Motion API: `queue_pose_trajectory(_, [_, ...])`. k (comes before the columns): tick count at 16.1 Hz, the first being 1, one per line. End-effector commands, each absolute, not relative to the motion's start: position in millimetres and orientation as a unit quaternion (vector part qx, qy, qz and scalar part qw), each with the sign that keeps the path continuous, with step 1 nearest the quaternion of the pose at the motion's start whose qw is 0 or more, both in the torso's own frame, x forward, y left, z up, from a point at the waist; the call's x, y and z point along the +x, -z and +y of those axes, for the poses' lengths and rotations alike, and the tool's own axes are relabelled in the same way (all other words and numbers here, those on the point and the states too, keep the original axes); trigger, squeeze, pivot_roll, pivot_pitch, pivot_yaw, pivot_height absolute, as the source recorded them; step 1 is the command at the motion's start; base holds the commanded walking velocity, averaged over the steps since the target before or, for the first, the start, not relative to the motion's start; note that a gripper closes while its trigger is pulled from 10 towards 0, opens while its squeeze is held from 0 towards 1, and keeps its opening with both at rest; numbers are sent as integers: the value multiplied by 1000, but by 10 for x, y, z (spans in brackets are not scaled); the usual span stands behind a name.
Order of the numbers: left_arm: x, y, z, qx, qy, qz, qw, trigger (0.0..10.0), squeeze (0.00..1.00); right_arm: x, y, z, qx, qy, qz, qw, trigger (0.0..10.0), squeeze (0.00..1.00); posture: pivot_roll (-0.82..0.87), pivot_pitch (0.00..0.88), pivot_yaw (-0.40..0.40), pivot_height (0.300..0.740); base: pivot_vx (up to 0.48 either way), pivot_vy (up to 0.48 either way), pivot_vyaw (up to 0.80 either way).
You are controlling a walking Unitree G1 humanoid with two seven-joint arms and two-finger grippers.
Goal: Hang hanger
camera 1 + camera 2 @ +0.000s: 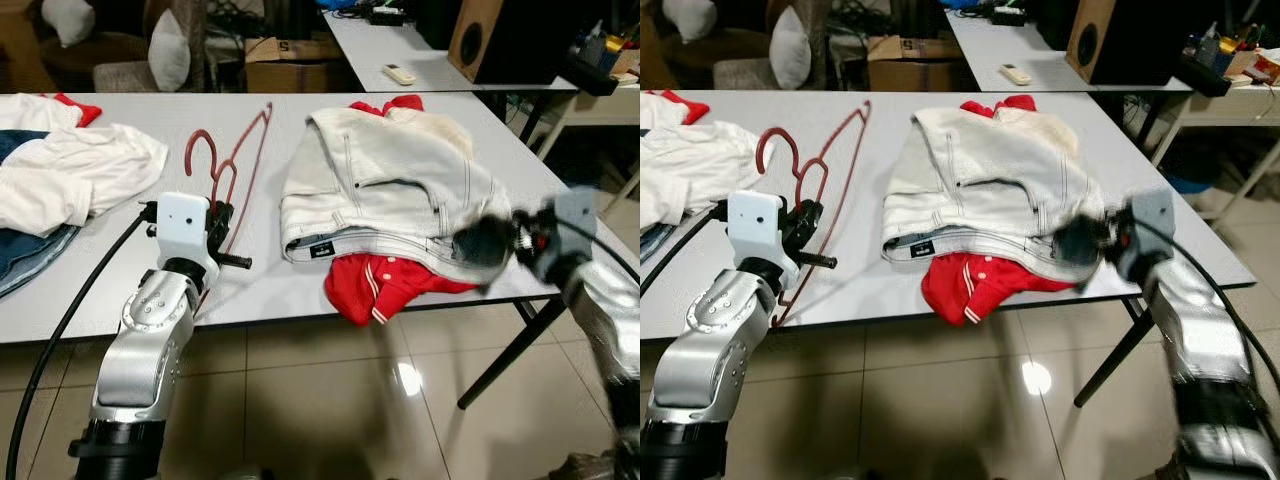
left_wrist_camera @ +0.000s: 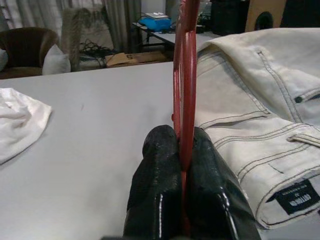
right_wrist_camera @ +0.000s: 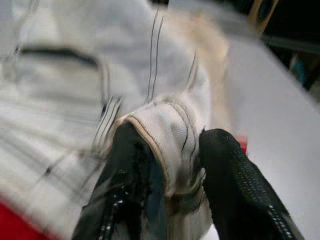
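A thin red wire hanger is held upright above the grey table, its hook at the top. My left gripper is shut on the hanger's neck; in the left wrist view the red hanger runs up between the two black fingers. A pair of white jeans with black stitching lies in a heap at the table's right, over a red garment. My right gripper, blurred, is at the jeans' near right edge, and its fingers are open around a fold of the white jeans.
White and blue clothes are heaped at the table's left. Behind stand a second table with a remote, a speaker, a cardboard box and chairs with cushions. The table's front edge and black leg rise over glossy tiles.
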State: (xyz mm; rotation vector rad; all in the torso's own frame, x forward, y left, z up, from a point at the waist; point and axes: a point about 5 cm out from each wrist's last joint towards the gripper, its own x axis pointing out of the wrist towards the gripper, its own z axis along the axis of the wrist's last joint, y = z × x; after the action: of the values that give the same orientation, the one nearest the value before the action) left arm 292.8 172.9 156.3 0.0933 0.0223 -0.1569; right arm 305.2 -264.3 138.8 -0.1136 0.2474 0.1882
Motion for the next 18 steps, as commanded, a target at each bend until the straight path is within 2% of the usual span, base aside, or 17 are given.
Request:
queue_pose_trajectory(1, [2939, -1546, 1708, 51, 91, 17, 994, 10000, 0, 2999, -1511, -2681, -51, -85, 122, 988, 10000, 1000, -72, 0, -7, 740, 0, 0, 0])
queue_pose_trajectory(4, [2935, -1541, 1709, 53, 95, 19, 994, 10000, 0, 2901, -1627, -2656, -23, -103, 108, 989, 10000, 1000, -76, 0, -1, 740, 0, 0, 0])
queue_pose_trajectory(5, [2940, -1537, 1702, 53, 99, 20, 993, 10000, 0, 2787, -1703, -2664, -26, -148, 94, 984, 10000, 1000, -85, 0, 8, 740, 0, 0, 0])
queue_pose_trajectory(7, [2951, -1531, 1698, 54, 105, 23, 993, 10000, 0, 2654, -1858, -2726, -76, -175, 74, 979, 10000, 1000, -86, 0, 9, 740, 0, 0, 0])
queue_pose_trajectory(9, [2952, -1542, 1710, 55, 114, 22, 992, 10000, 0, 2642, -2128, -2748, -89, -176, 25, 980, 10000, 1000, -84, 0, 6, 740, 0, 0, 0])
queue_pose_trajectory(10, [2943, -1567, 1711, 55, 135, 17, 989, 10000, 0, 2657, -2304, -2651, -76, -212, -17, 974, 10000, 1000, -84, 0, 6, 740, 0, 0, 0])
queue_pose_trajectory(11, [2943, -1567, 1711, 55, 135, 17, 989, 10000, 0, 2657, -2304, -2651, -76, -212, -17, 974, 10000, 1000, -84, 0, 6, 740, 0, 0, 0])
queue_pose_trajectory(12, [2936, -1655, 1685, 51, 182, 2, 982, 10000, 0, 2663, -2400, -2450, -75, -273, -36, 958, 10000, 1000, -70, 0, -3, 740, 0, 0, 0])
queue_pose_trajectory(15, [2922, -1828, 1620, 69, 290, -10, 954, 10000, 0, 2679, -2553, -2130, -87, -375, -61, 921, 10000, 1000, -56, 0, -11, 740, 0, 0, 0])
queue_pose_trajectory(16, [2929, -1957, 1587, 106, 361, -12, 927, 10000, 0, 2692, -2701, -1960, -109, -433, -79, 891, 10000, 1000, -51, 0, -7, 740, 0, 0, 0])
queue_pose_trajectory(18, [2957, -2111, 1555, 151, 422, -16, 894, 10000, 0, 2724, -2872, -1827, -145, -479, -96, 861, 10000, 1000, -52, 0, 0, 740, 0, 0, 0])
